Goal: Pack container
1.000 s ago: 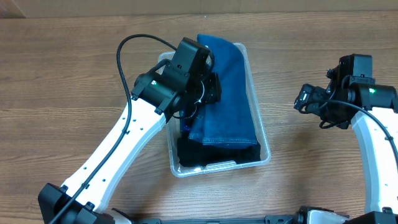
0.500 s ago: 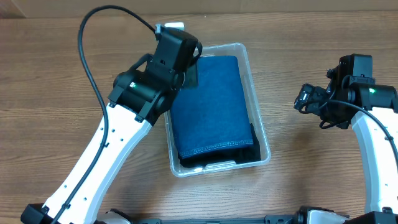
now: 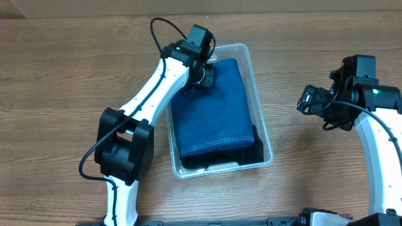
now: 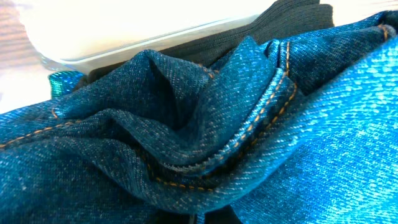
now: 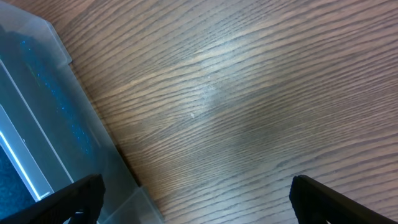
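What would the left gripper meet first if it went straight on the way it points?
The blue denim in the container: its bunched folds fill the left wrist view, seemingly very close, though depth is unclear.

place: robotics lab | shown by: wood-grain table (image 3: 56, 75), cabled robot arm (image 3: 154, 91)

Left gripper (image 3: 206, 76) fingertips out of sight among bunched jeans (image 4: 186, 124)

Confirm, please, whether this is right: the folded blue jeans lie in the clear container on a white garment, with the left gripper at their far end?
Not quite: the garment under the jeans is black, not white, as the overhead view shows. The jeans do lie folded in the container, with the left gripper at their far end.
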